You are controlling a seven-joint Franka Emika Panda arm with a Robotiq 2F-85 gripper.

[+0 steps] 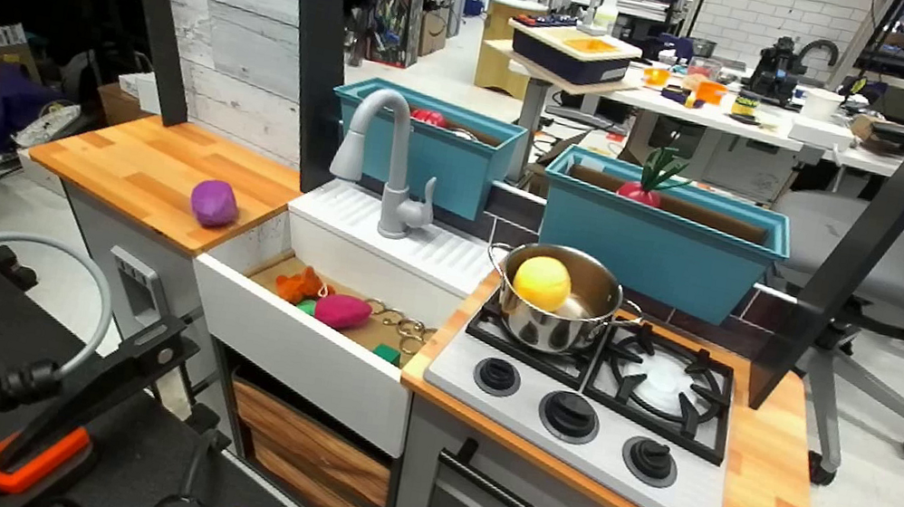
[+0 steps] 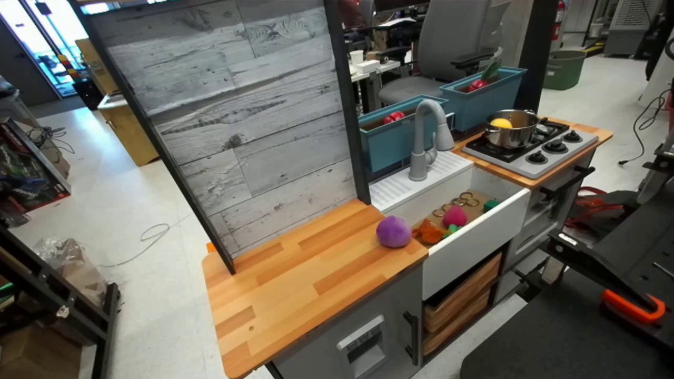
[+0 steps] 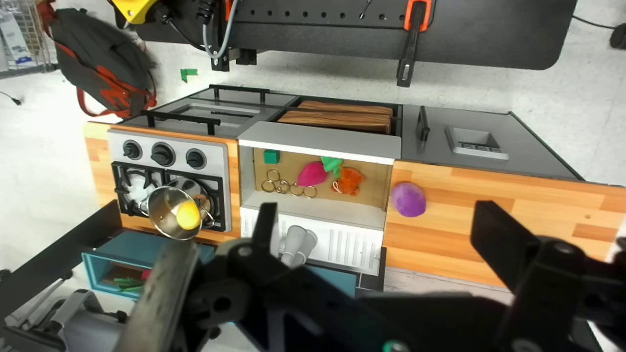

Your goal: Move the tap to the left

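The grey tap [image 1: 400, 155] stands upright on the white ribbed ledge behind the sink, its curved spout bent over and a small lever at its side. It also shows in an exterior view [image 2: 419, 142]. In the wrist view the tap [image 3: 293, 244] is seen from above, near the left finger in the picture and partly covered by the gripper. My gripper [image 3: 376, 210] is open and empty, its fingers wide apart, seen high above the kitchen set. The gripper does not show in either exterior view. The white sink [image 1: 298, 349] lies in front of the tap.
The sink holds a pink toy [image 1: 342, 311], an orange toy [image 1: 300, 285], a green block and gold rings. A purple ball [image 1: 214, 203] lies on the wooden counter. A steel pot [image 1: 549, 329] with a yellow ball stands on the stove. Blue planters [image 1: 656, 242] hang behind.
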